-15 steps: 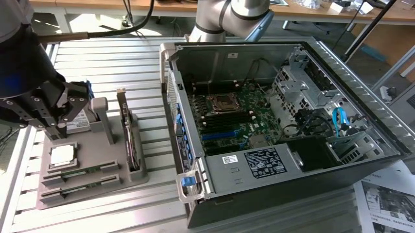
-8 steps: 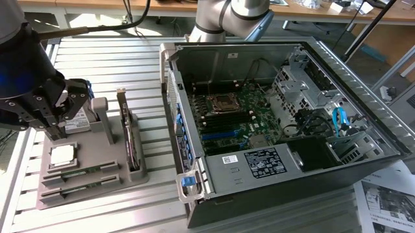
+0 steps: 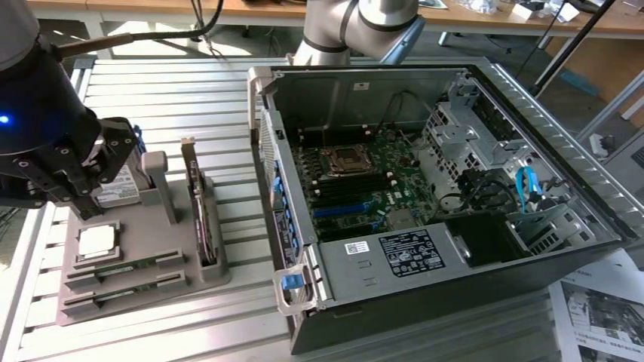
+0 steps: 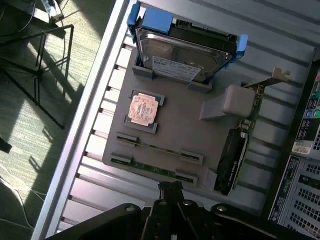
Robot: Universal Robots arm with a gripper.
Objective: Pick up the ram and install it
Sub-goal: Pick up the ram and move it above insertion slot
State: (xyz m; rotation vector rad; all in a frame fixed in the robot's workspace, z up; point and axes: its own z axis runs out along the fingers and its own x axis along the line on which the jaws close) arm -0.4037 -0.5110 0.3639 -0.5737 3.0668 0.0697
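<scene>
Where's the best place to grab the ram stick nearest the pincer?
Probably the ram at its bare middle, between the grey holder end brackets, coming from above: it stands on its long edge, so the pincer can close across its thin flat faces.

A slatted metal table carries everything here. Toward the exterior view's left, a grey holder tray sits flat on the slats. Just beside it, to the right, an open computer case lies on its side. A printed sheet lies by the case's near corner.
</scene>
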